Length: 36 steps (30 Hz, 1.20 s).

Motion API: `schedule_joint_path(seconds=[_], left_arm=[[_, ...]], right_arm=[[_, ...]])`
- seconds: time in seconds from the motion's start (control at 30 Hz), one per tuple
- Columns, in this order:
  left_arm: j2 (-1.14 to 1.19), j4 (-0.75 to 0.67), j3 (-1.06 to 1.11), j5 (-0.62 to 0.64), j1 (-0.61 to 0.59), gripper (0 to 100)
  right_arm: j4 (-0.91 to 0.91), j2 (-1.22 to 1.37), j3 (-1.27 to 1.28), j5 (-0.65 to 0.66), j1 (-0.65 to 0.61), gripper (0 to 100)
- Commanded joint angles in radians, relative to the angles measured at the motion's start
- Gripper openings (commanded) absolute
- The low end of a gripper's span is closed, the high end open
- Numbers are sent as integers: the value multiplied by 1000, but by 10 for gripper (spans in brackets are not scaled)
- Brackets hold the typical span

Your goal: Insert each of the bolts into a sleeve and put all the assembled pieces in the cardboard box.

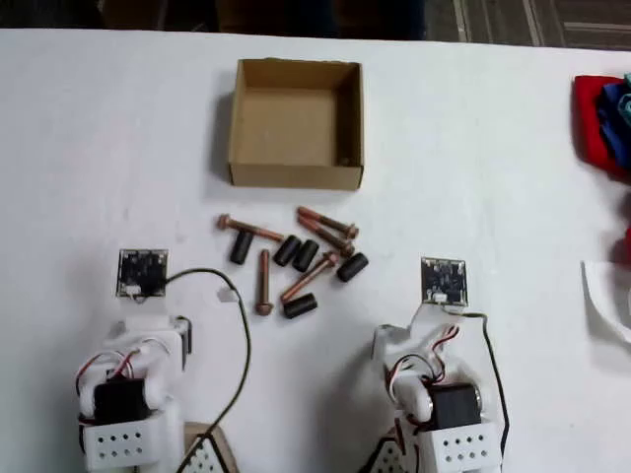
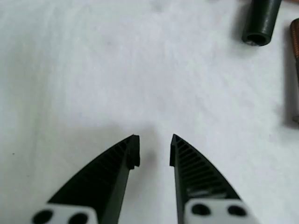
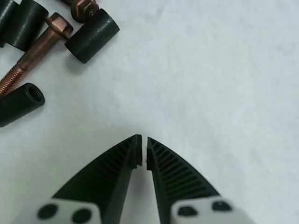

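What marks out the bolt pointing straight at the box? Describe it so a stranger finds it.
Start at the cardboard box; loose parts lie between it and the arms. There the bolt lies alone, head toward the arms; the other bolts lie slanted.

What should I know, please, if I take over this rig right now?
Left gripper: slightly open, empty, low over the bare table.
Right gripper: shut, empty, also over the table, beside the pile of parts.
Things: five bolts and five sleeves lie loose in a cluster between the two arms, in front of the cardboard box. The box looks empty.
Done: nothing; no bolt sits in a sleeve.
Left: insert every bolt into a sleeve, then put all five assemblies in the box.
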Motion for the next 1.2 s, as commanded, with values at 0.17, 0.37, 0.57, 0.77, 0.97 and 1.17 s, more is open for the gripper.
schedule_joint_path(seconds=[0.17,0.37,0.57,0.77,0.97,1.17], left_arm=[[-2,2,22,6,-9,132],[-2,2,22,6,-9,132],[-2,2,22,6,-9,132],[-2,2,22,6,-9,132],[-2,2,22,6,-9,132],[-2,2,22,6,-9,132]], right_arm=[[4,-10,9,6,-4,22],[4,-10,9,6,-4,23],[-120,-10,9,14,-2,24],[-351,-4,9,14,-2,125],[-423,-4,5,12,-5,204],[-381,-1,-123,15,-5,104]])
